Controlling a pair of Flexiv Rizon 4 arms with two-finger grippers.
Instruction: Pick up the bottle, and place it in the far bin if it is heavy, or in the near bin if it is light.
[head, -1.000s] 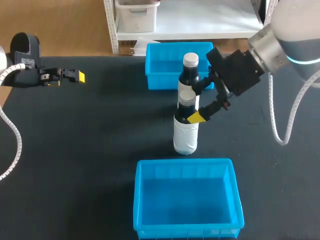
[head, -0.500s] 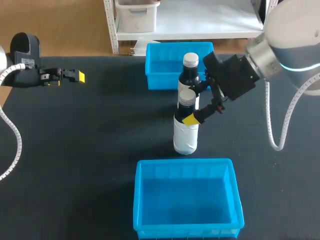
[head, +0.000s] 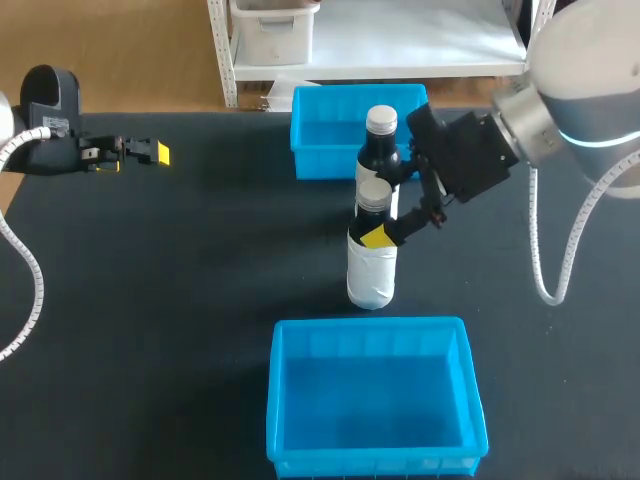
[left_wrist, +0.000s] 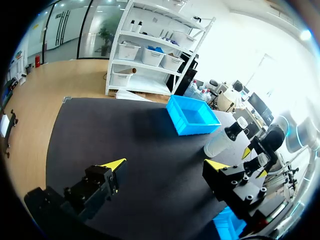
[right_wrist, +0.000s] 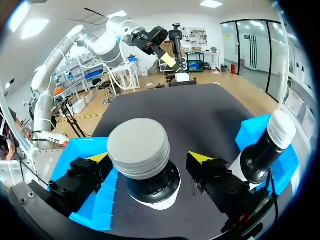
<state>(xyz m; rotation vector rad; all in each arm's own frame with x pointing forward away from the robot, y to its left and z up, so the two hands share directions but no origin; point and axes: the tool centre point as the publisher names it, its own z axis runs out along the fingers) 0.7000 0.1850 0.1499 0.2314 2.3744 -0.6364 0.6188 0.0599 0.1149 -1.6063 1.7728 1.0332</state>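
Note:
Two bottles stand between the bins. The nearer bottle (head: 371, 262) has a white label and a grey cap (right_wrist: 139, 146). Close behind it is a dark bottle (head: 380, 148) with a white cap (right_wrist: 265, 150). My right gripper (head: 388, 205) comes in from the right and stands open around the nearer bottle's neck. In the right wrist view its yellow fingertips (right_wrist: 200, 157) flank the cap with a gap on each side. My left gripper (head: 150, 152) is open and holds nothing (left_wrist: 165, 164) at the table's far left.
The far blue bin (head: 310, 135) sits at the back, just behind the dark bottle. The near blue bin (head: 370, 326) stands at the front edge, right before the labelled bottle. Both bins show in the right wrist view, one on either side of the gripper.
My right gripper has barely moved, and its fingers still straddle the nearer bottle's neck. The left arm and both bottles have stayed put.

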